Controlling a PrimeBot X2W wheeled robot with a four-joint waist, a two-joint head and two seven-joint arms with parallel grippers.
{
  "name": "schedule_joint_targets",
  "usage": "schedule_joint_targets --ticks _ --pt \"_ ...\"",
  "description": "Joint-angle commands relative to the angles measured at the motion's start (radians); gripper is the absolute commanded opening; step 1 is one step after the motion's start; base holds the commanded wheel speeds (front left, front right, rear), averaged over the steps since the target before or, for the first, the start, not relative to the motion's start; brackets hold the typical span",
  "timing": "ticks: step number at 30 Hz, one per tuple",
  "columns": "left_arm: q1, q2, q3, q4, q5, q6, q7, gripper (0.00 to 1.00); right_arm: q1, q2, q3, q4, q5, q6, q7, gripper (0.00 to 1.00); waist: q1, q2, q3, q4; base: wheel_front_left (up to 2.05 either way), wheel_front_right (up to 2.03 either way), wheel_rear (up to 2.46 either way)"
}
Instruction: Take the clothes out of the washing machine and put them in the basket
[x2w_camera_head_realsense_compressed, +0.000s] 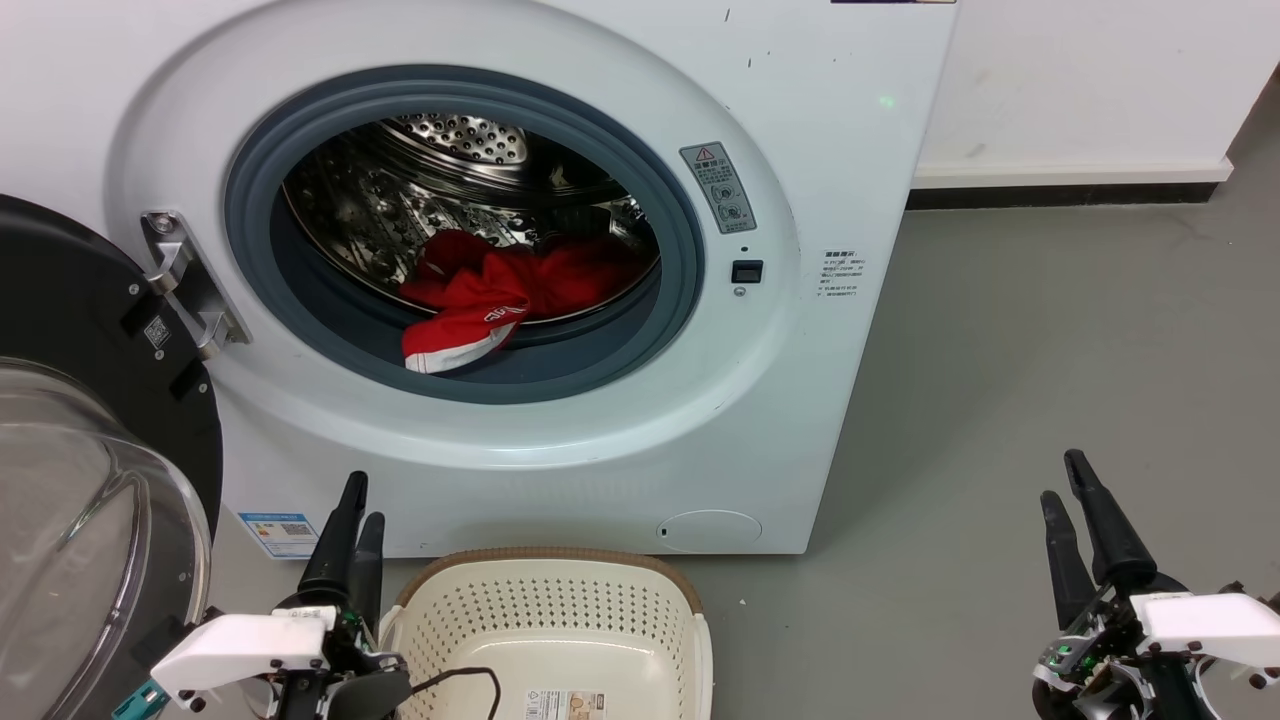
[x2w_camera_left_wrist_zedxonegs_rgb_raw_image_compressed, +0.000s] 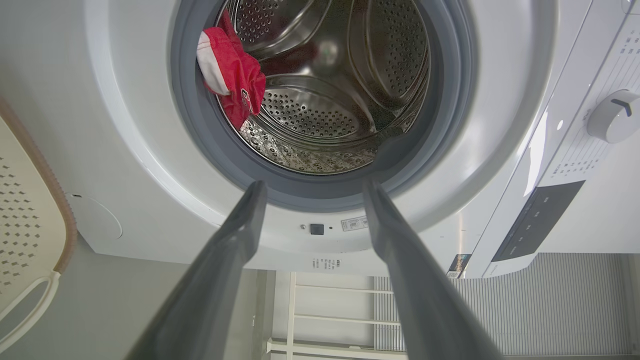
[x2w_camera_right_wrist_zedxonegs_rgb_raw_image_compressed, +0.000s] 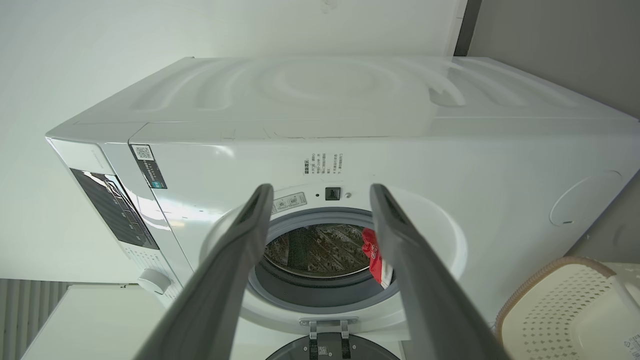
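Note:
Red clothes (x2w_camera_head_realsense_compressed: 495, 290) with white striped trim lie at the front of the steel drum, one end draped over the grey rim of the white washing machine (x2w_camera_head_realsense_compressed: 800, 420). The same clothes (x2w_camera_left_wrist_zedxonegs_rgb_raw_image_compressed: 227, 75) hang at the porthole's upper left in the left wrist view, and a sliver of them (x2w_camera_right_wrist_zedxonegs_rgb_raw_image_compressed: 376, 255) shows in the right wrist view. The cream basket (x2w_camera_head_realsense_compressed: 545, 615) stands on the floor below the porthole. My left gripper (x2w_camera_head_realsense_compressed: 358, 505) is open beside the basket's left rim. My right gripper (x2w_camera_head_realsense_compressed: 1062, 478) is open over the floor at the lower right. Both hold nothing.
The black-framed glass door (x2w_camera_head_realsense_compressed: 95, 480) stands swung open at the left, close to my left arm. Grey floor (x2w_camera_head_realsense_compressed: 1010, 400) spreads to the right of the machine, up to a white wall with a dark skirting. A black cable (x2w_camera_head_realsense_compressed: 465, 680) from my left arm hangs in front of the basket.

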Motion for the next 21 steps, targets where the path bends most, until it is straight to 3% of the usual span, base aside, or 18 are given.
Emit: schedule_joint_targets --ticks 1,9,21 --pt "-0.029 0.003 -0.01 -0.025 0.012 0.0 -0.012 1.0 -0.01 -0.005 0.008 -0.027 -0.017 0.0 -0.012 1.0 0.0 -0.0001 0.0 0.0 0.0 0.0 0.0" --pt "-0.037 0.013 -0.035 -0.052 0.141 0.0 -0.051 1.0 -0.007 -0.014 0.025 -0.041 -0.147 0.0 -0.053 1.0 0.0 -0.0001 0.001 0.001 0.0 0.0 0.0" --pt "-0.042 0.017 -0.057 -0.098 0.428 0.0 -0.101 1.0 0.007 -0.011 0.04 -0.075 -0.484 0.0 -0.103 1.0 0.0 -0.0001 0.003 0.005 0.0 0.0 0.0"
